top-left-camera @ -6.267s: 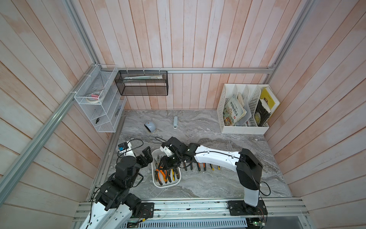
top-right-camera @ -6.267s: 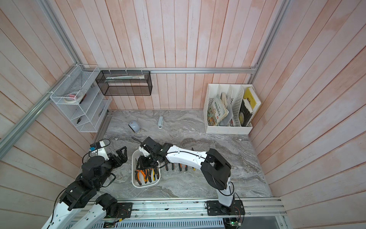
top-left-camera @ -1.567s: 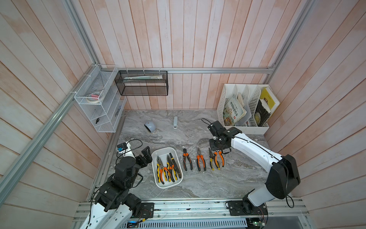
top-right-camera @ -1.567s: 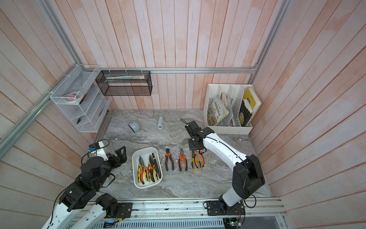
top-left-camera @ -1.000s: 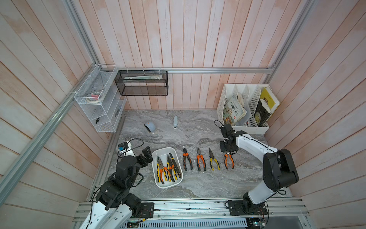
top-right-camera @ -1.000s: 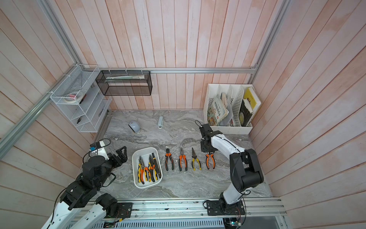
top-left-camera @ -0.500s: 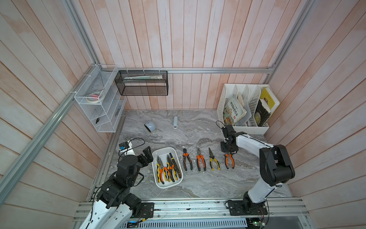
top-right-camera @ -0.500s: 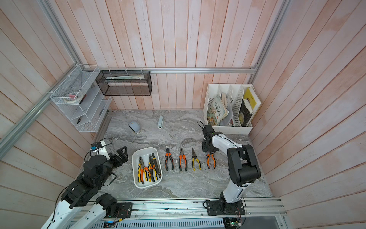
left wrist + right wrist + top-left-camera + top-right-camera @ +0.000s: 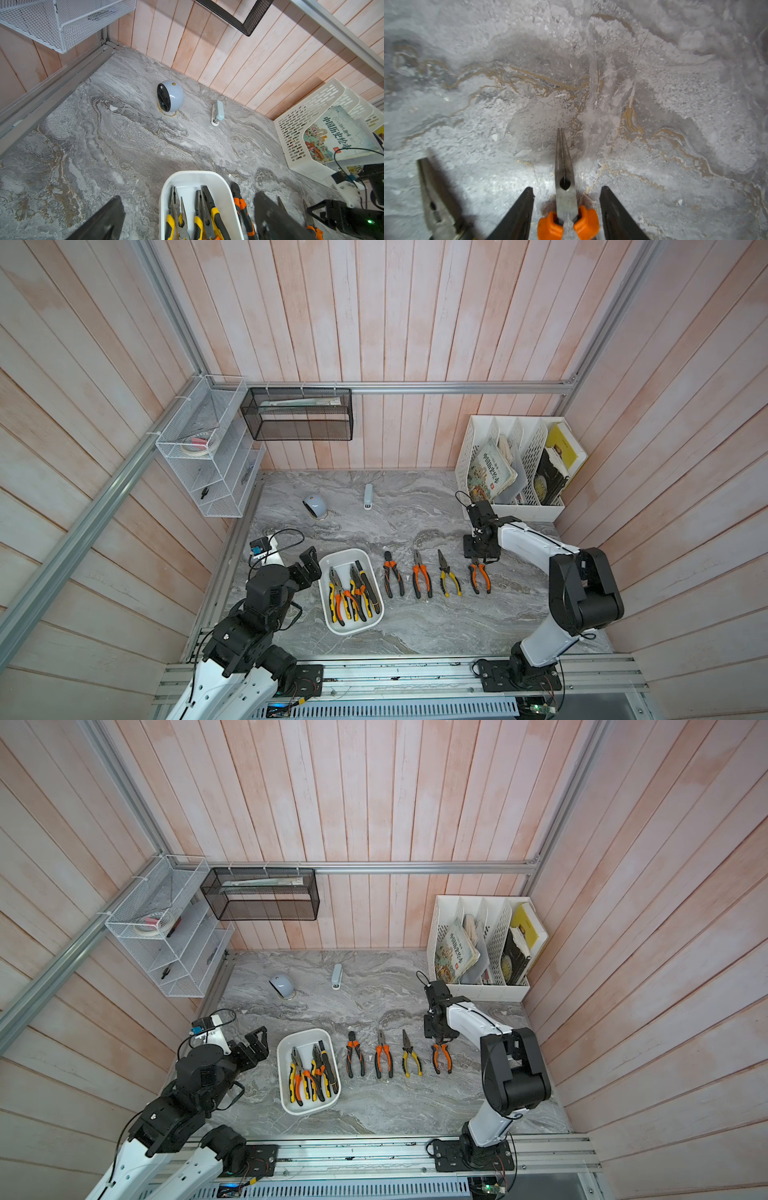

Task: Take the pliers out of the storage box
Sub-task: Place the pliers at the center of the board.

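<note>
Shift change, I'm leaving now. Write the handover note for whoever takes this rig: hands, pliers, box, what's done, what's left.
Left hand: open, empty, hovering beside the storage box.
Right hand: open, fingers on either side of the long-nosed orange pliers, which lie on the table ungripped.
Done: four pliers are out, in a row on the table beside the box: that pair plus three others.
Left: several pliers lie in the box, overlapping, so the exact count is unclear. Lift each out.
</note>
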